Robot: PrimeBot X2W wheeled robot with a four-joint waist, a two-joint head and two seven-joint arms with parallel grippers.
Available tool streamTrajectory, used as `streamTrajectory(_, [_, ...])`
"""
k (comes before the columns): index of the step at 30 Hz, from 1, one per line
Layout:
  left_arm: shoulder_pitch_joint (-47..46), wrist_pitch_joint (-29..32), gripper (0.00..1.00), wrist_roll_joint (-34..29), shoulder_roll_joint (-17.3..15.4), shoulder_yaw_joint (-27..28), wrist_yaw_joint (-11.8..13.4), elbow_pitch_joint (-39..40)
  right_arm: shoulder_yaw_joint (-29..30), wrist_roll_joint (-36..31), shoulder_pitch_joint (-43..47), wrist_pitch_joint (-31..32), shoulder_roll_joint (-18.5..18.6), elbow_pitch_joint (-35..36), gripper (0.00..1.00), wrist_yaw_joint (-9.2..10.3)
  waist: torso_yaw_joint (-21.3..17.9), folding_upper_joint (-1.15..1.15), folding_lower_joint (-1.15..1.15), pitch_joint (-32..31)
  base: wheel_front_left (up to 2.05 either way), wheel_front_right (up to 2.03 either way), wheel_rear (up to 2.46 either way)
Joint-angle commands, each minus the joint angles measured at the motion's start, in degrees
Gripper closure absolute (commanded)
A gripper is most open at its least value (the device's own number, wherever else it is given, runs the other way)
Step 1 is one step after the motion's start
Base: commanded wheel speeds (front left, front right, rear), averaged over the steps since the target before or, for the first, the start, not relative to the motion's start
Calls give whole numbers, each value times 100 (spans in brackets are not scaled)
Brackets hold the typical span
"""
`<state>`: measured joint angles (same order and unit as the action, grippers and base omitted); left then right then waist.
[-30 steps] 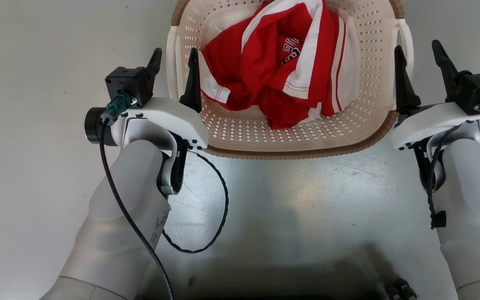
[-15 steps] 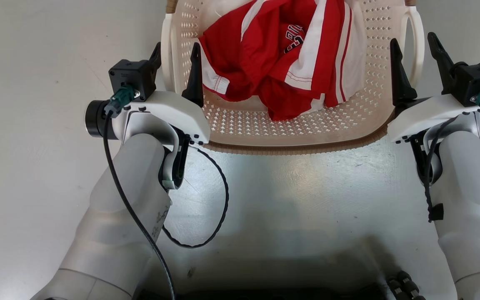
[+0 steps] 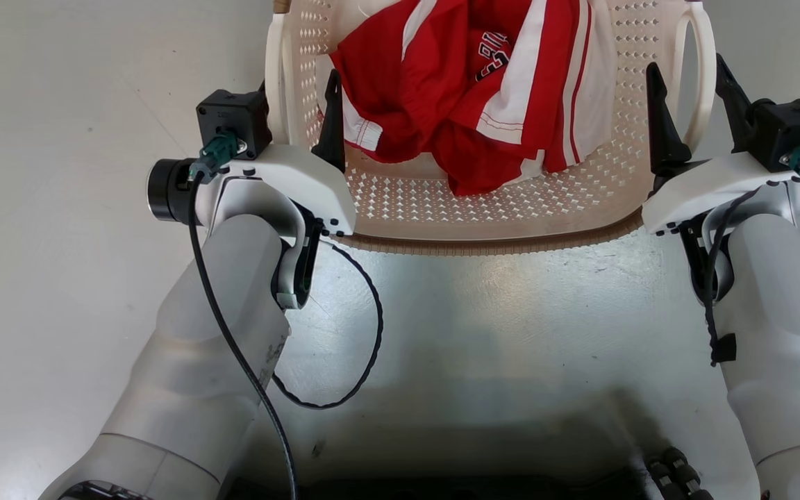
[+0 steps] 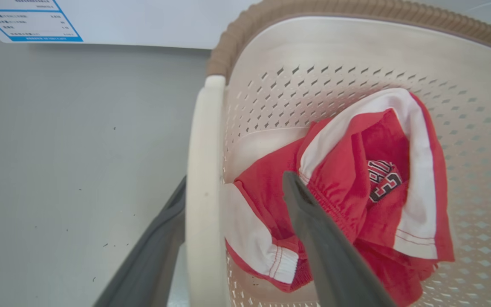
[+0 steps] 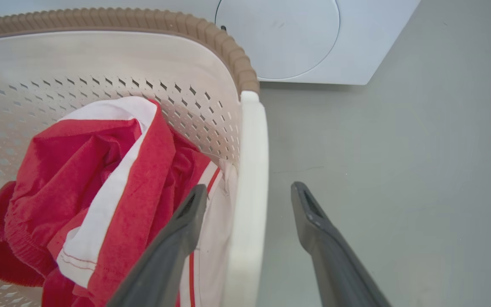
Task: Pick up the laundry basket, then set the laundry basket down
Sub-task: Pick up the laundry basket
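So the laundry basket (image 3: 483, 244) was right in front of us on the head cam, its brown woven-look rim nearest and the far end cut off by the top of the frame. We honestly couldn't tell whether it was sitting on the grey floor (image 3: 60, 208) or just off it.

Our left gripper (image 3: 297, 80) was spread wide, straddling the left handle (image 3: 276, 83). One dark finger was outside the white loop and the other inside the basket. On the left wrist cam that gripper (image 4: 235, 179) had its outer finger tucked right against the left handle (image 4: 205, 170), and the inner one was up over the clothes with a clear gap, so it wasn't pinching anything.

It was the same deal on the other side. Our right gripper (image 3: 685, 64) was spread around the right handle (image 3: 702, 76), one finger in and one out. The right wrist cam showed that gripper (image 5: 249, 186) with the right handle (image 5: 252, 170) between the fingers, with a clear gap to both of them.

Inside the basket there was a crumpled red-and-white sports garment (image 3: 476, 90) with some dark lettering on it, bunched toward the middle.

Past the basket's far end, the right wrist cam caught a white washing machine (image 5: 277, 38) with its round door. The left wrist cam had a blue-bordered label (image 4: 24, 21) on a white panel. A black cable (image 3: 365, 333) hung in a loop off our left wrist.
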<state>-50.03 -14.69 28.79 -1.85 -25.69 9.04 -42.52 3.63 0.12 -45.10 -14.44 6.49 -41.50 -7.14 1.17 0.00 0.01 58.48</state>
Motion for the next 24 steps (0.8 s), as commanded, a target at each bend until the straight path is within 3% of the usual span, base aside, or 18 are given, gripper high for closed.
streamTrajectory(1, [31, -30, 0, 40, -103, 78, 50, 53, -105, 49, 164, -56, -101, 41, 0, -35, -2, 0, 0, 0, 0, 0, 0])
streamTrajectory(12, [11, -30, 0, 20, -103, 93, 69, -4, -123, 81, 131, -56, -143, -27, 0, -35, -29, 0, 0, -34, 0, 0, 0])
streamTrajectory(13, [12, -30, 27, 25, -103, 90, 63, -13, -124, 83, 131, -56, -146, -32, 0, -35, -31, 0, 0, -41, 0, 0, 0])
streamTrajectory(14, [11, -30, 62, 31, -103, 84, 57, -24, -124, 85, 131, -56, -149, -40, 6, -35, -34, 0, 0, -50, 0, 0, 0])
streamTrajectory(15, [6, -30, 100, 31, -103, 82, 52, -31, -125, 95, 131, -56, -154, -67, 64, -35, -34, 0, 0, -63, 0, 0, 0])
streamTrajectory(16, [5, -30, 100, 29, -103, 53, 31, -67, -135, 102, 130, -56, -159, -109, 100, -35, -36, 0, 0, -79, 0, 0, 0])
streamTrajectory(24, [32, -30, 100, 85, -103, -131, 15, -320, -254, 37, 149, -56, -202, -544, 100, -35, -68, 0, 0, -397, 0, 0, 0])
